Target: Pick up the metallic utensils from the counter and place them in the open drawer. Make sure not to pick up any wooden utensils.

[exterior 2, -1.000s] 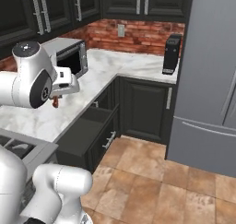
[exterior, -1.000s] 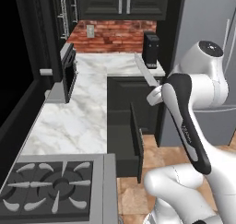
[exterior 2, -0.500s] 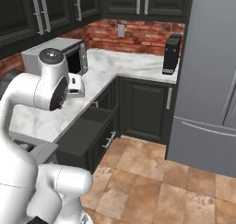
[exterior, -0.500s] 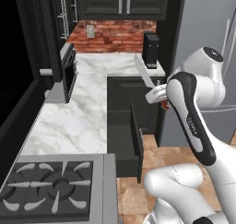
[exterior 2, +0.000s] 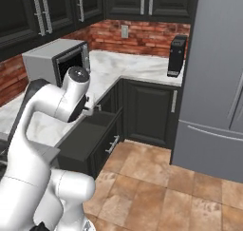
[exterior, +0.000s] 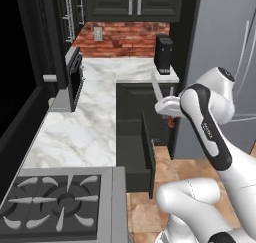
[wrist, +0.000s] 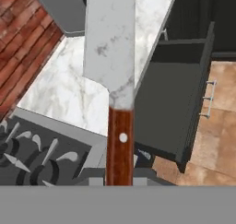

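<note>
One carry step is being judged as in hand. Beside the marble worktop, the open drawer is standing pulled out and waiting. The knife is being held clenched by its reddish handle in the tool, raised in the air near the drawer. Next, a lowering over the drawer's cavity is being called for, then a release.

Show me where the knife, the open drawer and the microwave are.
knife (wrist: 110, 43): hand view, middle of the blade.
drawer (wrist: 159, 105): hand view, its dark inside floor.
microwave (exterior 2: 50, 59): right base view, its grey side wall.
</note>
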